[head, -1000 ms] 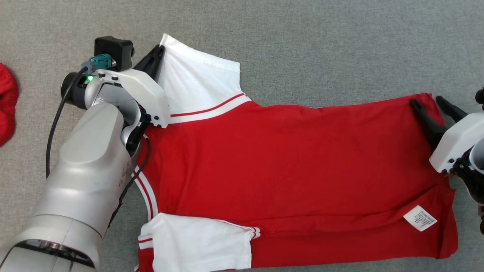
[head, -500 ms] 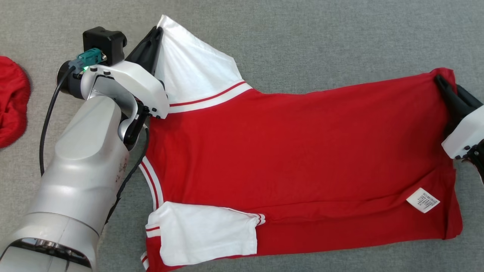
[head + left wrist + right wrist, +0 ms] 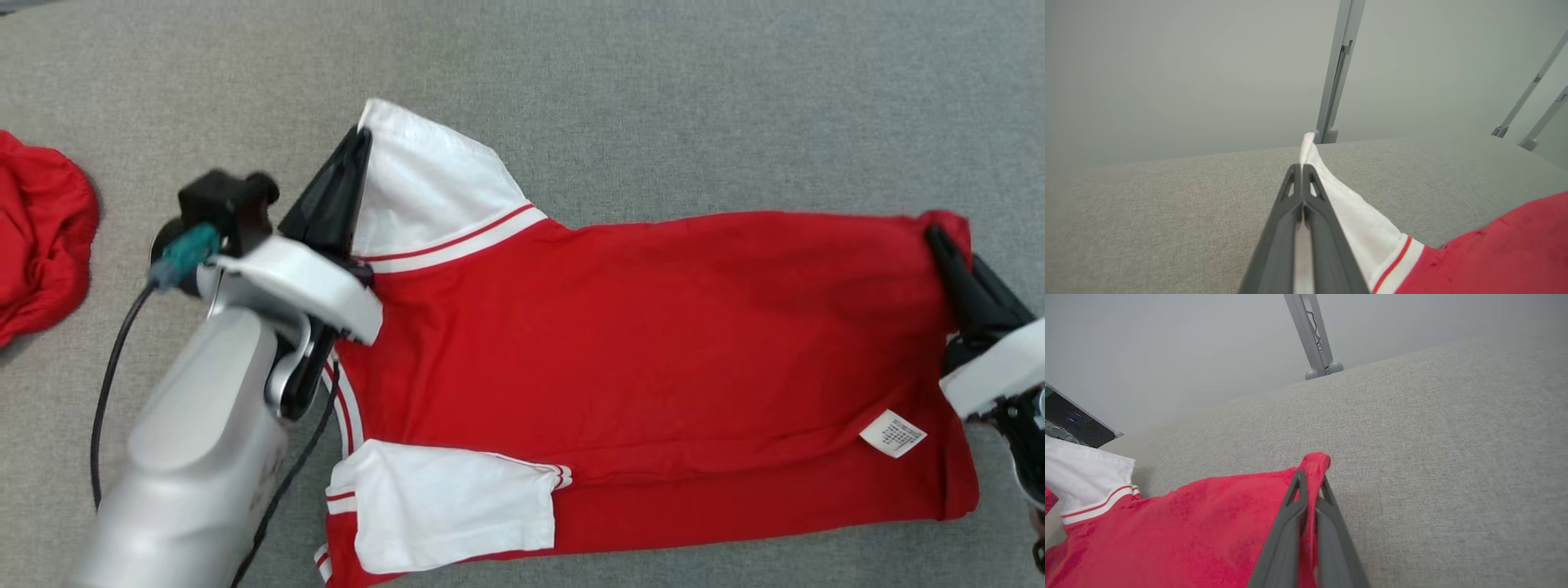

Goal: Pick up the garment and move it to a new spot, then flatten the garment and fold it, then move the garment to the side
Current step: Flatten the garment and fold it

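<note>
**Both grippers clamped on far edge of shirt**

The garment (image 3: 653, 327), a red shirt w/ white sleeves and red-and-white striped trim, lies spread across the grey cloth surface (image 3: 653, 98). Its neck end is toward the robot's left and its hem toward the right. Most of the body looks flat, w/ a long crease along the near side.

The left gripper (image 3: 364, 135) has its two dark fingers pressed together on the outer edge of the far white sleeve (image 3: 433, 188). In the left wrist view the left gripper (image 3: 1302, 167) shows no gap btwn the fingers. A bit of white fabric pokes out past the tips, and the sleeve runs down to the right into the red body.

The right gripper (image 3: 936, 234) is at the far hem corner on the right side. In the right wrist view the right gripper (image 3: 1312, 477) is closed, w/ red fabric pinched btwn the fingers and the corner sticking up just beyond the tips.

The near sleeve (image 3: 449, 506) is folded in over the red body at the lower left. A white care label (image 3: 892, 433) lies face up near the hem, close to the right gripper's white housing.

A second red cloth (image 3: 37, 229) sits bunched at the left edge, well apart from the shirt. A black cable (image 3: 114, 367) hangs along the left forearm. Grey metal posts (image 3: 1337, 69) stand past the far edge of the surface.
</note>
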Robot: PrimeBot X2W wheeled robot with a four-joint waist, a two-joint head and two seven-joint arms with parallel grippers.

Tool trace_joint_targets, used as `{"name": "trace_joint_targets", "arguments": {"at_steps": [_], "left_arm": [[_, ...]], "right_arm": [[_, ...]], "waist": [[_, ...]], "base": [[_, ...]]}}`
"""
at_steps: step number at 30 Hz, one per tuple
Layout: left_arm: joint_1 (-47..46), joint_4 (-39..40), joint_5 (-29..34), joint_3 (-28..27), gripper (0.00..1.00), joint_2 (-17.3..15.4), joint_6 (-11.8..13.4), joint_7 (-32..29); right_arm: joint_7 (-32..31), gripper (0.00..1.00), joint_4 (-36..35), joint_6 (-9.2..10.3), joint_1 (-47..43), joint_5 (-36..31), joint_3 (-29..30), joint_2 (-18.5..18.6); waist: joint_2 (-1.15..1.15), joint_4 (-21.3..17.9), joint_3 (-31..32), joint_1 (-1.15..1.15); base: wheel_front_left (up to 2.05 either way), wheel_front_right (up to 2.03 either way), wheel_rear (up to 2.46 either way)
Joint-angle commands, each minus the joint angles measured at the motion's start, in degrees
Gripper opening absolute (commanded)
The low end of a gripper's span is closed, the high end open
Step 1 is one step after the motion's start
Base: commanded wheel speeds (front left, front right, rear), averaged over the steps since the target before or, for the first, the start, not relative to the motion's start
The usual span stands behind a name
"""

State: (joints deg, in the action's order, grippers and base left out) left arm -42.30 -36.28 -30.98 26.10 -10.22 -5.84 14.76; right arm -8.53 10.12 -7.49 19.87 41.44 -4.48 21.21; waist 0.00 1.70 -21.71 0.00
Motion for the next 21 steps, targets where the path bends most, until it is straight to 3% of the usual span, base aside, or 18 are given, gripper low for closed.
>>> {"name": "trace_joint_targets", "arguments": {"at_steps": [1,13,21], "left_arm": [[2.73,3.11,-0.45,-0.41,0.0,-1.25,0.84,0.02],[29.54,39.45,-3.99,-3.17,0.0,-9.91,10.94,-8.22],[42.07,50.44,-6.42,-3.21,0.0,-11.5,16.09,-12.18]], "right_arm": [[0.57,0.0,-0.87,-0.01,-1.45,0.75,0.45,-0.05],[5.25,0.0,-3.51,-0.01,-10.9,3.02,1.36,-1.33],[8.92,0.0,-0.24,-0.01,-13.16,2.72,-0.31,-2.08]], "waist": [[0.0,0.0,0.8,0.0],[0.0,-0.28,4.74,0.0],[0.0,-0.2,6.14,0.0]], "base": [[0.0,0.0,0.0],[0.0,0.0,0.0],[0.0,0.0,0.0]]}}
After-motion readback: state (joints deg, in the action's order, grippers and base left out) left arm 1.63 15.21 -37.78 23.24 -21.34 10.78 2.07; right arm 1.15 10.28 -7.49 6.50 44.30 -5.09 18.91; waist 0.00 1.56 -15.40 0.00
